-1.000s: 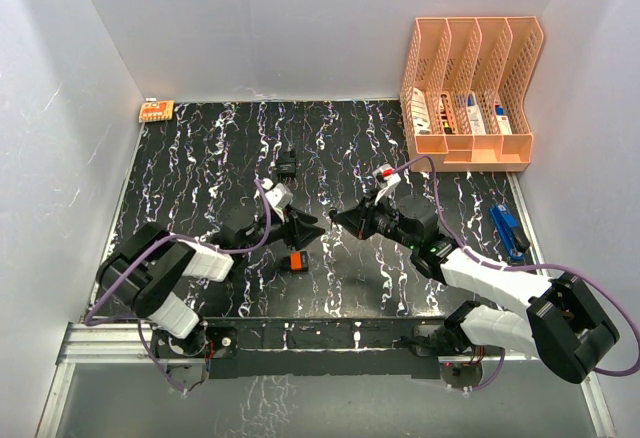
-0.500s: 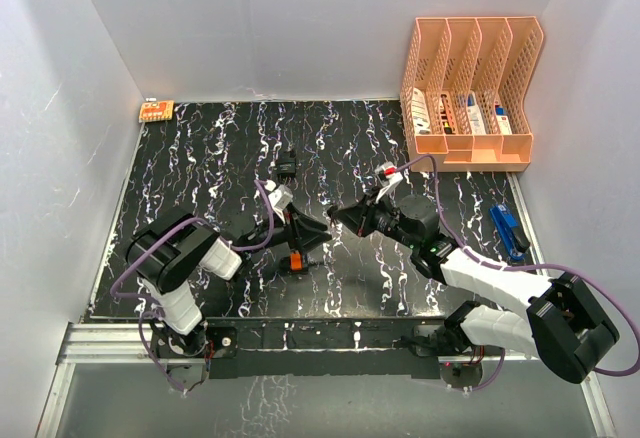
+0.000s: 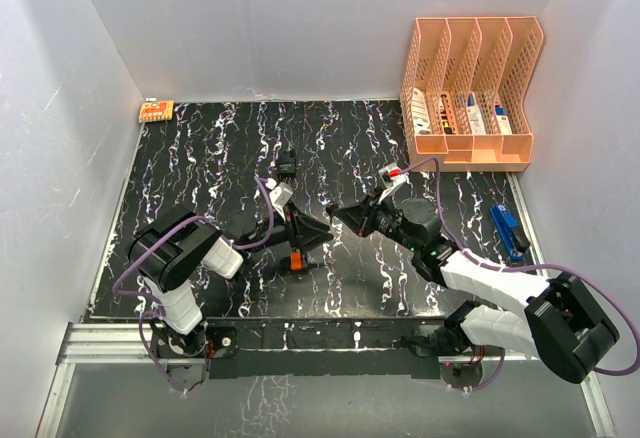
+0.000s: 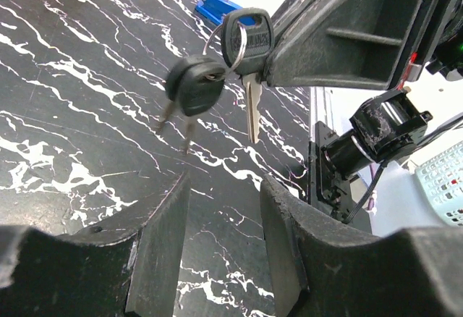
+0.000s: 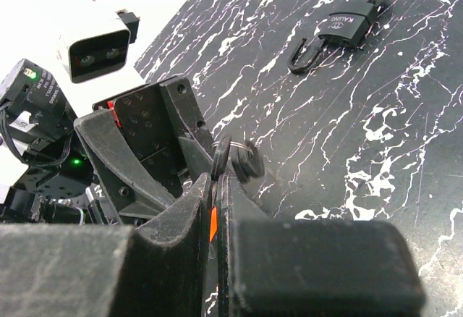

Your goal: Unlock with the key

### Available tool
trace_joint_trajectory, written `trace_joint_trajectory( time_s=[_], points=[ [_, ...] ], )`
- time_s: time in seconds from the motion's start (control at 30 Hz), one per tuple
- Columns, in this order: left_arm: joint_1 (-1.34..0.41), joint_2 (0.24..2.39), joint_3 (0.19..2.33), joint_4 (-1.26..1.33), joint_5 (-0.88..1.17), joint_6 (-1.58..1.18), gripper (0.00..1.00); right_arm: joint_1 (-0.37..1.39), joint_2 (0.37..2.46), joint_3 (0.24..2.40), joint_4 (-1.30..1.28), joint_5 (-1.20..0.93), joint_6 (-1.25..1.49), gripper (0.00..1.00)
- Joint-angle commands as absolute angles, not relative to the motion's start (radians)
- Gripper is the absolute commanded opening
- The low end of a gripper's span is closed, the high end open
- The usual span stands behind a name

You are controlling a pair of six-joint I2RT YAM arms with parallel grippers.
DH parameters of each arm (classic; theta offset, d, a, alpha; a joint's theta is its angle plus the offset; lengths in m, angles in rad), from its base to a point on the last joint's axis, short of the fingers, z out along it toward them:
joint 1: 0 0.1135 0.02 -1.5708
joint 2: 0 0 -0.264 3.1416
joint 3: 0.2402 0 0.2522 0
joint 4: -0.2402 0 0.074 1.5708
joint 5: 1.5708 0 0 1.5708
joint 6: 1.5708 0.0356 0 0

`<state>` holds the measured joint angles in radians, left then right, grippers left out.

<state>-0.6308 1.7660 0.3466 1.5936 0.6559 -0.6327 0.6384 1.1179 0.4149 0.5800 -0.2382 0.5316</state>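
Organizer (image 3: 522, 58): small items (image 3: 474, 114) in compartments | right tool (image 3: 338, 216) pinches key (image 4: 247, 42)

There are two end effectors: left end effector (image 4: 226, 187) and right end effector (image 5: 217, 190). Three keys (image 4: 246, 38) share one ring (image 4: 207, 40). The counter (image 3: 200, 168) carries one padlock (image 3: 287, 165), one blue item (image 3: 508, 230), one small orange tile (image 3: 156, 110) and one orange block (image 3: 296, 259). One orange rack (image 3: 470, 88) has four slots.
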Motion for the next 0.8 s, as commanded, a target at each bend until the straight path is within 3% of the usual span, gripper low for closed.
trace_joint_trajectory(
  time_s=[0.0,0.43,0.77],
  points=[
    [-0.635,1.704,0.372,1.787,0.651,-0.641,0.43,0.632,1.111,0.4,0.686,-0.239,0.546,0.0],
    [-0.637,1.694,0.418,1.787,0.661,-0.647,0.41,0.63,1.123,0.369,0.741,-0.271,0.566,0.0],
    [-0.637,1.697,0.424,1.787,0.658,-0.644,0.31,0.629,1.131,0.357,0.761,-0.277,0.574,0.0]
  ],
)
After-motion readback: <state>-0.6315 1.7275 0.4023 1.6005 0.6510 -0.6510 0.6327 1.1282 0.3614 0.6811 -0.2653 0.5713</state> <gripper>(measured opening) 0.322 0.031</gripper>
